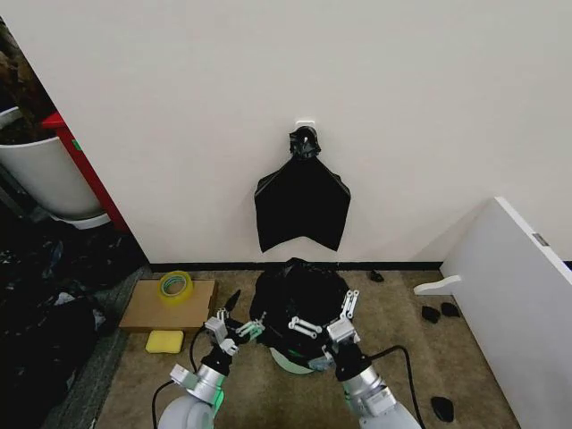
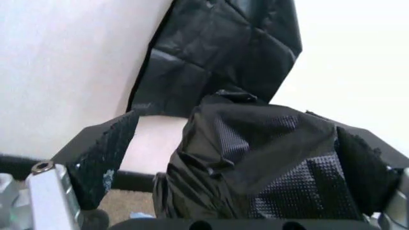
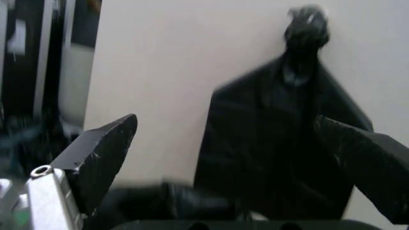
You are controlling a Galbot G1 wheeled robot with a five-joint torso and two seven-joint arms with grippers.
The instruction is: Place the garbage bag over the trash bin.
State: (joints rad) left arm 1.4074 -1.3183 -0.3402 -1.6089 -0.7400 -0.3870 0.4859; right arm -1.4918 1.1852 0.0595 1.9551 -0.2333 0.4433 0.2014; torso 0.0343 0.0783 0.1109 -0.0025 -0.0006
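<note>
Two grippers sat low in the head view. Left gripper (image 1: pixel 234 323) at lower centre-left, fingers spread, just beside the garbage bag (image 1: pixel 299 290). Right gripper (image 1: pixel 332 320) at lower centre-right, fingers also spread, at the bag's near edge. Bag lay billowed over the trash bin (image 1: pixel 291 361), only a pale sliver of base showing beneath. Flat knotted bag (image 1: pixel 302 207) hung on the wall above, upper centre.

Left wrist view: crinkled garbage bag (image 2: pixel 268 163) filled centre and lower right, between the parted fingers (image 2: pixel 105 155); one pad looked close to the plastic, contact uncertain.

Right wrist view: fingers (image 3: pixel 105 153) wide apart, nothing between them; knotted bag (image 3: pixel 294 143) hung right of centre.

Risk, as judged: thin plastic could snag on a textured pad and lift off the rim, or slump inside.
</note>
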